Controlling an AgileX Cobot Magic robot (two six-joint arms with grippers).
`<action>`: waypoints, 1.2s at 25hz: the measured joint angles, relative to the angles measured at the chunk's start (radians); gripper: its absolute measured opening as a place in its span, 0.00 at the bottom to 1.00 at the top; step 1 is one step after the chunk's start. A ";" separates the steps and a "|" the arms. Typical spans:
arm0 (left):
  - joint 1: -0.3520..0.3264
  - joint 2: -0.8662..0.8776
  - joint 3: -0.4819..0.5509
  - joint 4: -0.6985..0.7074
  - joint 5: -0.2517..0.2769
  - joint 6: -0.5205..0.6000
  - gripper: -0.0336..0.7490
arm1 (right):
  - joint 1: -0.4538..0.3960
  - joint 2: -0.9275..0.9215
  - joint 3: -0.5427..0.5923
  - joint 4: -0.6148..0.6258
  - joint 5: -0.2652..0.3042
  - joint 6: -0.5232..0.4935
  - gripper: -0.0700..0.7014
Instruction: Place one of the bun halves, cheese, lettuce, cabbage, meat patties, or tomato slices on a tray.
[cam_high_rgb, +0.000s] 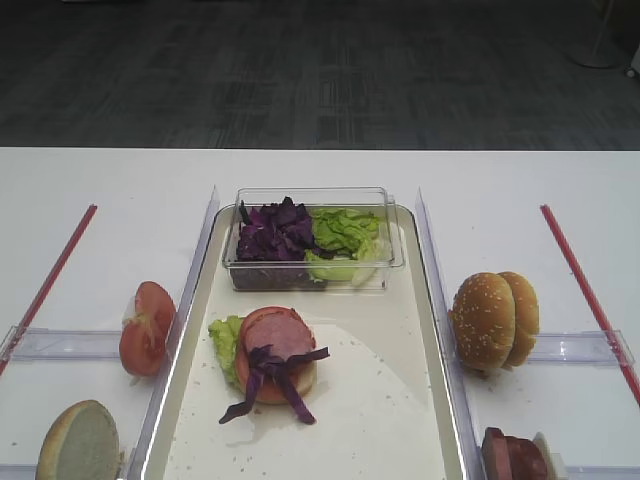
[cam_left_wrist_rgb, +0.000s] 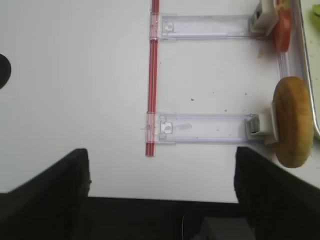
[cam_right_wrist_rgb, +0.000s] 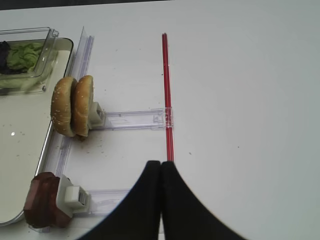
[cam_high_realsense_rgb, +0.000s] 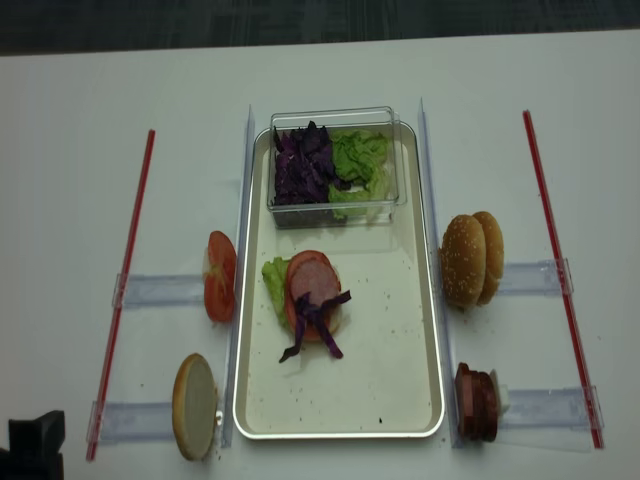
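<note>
The tray (cam_high_rgb: 385, 405) (cam_high_realsense_rgb: 390, 360) holds a stack of lettuce (cam_high_rgb: 226, 335), a meat patty (cam_high_rgb: 282, 330) and cabbage strips (cam_high_rgb: 280, 375). Left of the tray stand tomato slices (cam_high_rgb: 147, 328) (cam_left_wrist_rgb: 284, 30) and a bun half (cam_high_rgb: 80, 442) (cam_left_wrist_rgb: 292, 122). On its right stand bun halves (cam_high_rgb: 495, 320) (cam_right_wrist_rgb: 72, 106) and meat patties (cam_high_rgb: 515, 455) (cam_right_wrist_rgb: 45, 200). No cheese is in view. My left gripper (cam_left_wrist_rgb: 160, 150) hangs open and empty over the table's near left edge. My right gripper (cam_right_wrist_rgb: 160, 164) is shut and empty, to the right of the meat patties.
A clear box (cam_high_rgb: 395, 262) at the tray's far end holds cabbage (cam_high_rgb: 275, 232) and lettuce (cam_high_rgb: 345, 235). Red strips (cam_high_realsense_rgb: 125, 290) (cam_high_realsense_rgb: 560, 270) and clear plastic rails (cam_right_wrist_rgb: 132, 119) (cam_left_wrist_rgb: 207, 127) lie on the white table on both sides.
</note>
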 joint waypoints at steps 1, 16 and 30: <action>0.000 -0.030 0.003 0.000 0.000 0.001 0.74 | 0.000 0.000 0.000 0.000 0.000 0.000 0.14; 0.004 -0.328 0.008 -0.008 0.002 0.037 0.74 | 0.000 0.000 0.000 0.000 0.000 0.000 0.14; 0.004 -0.345 0.008 -0.028 0.004 0.061 0.74 | 0.000 0.000 0.000 0.000 0.000 0.000 0.14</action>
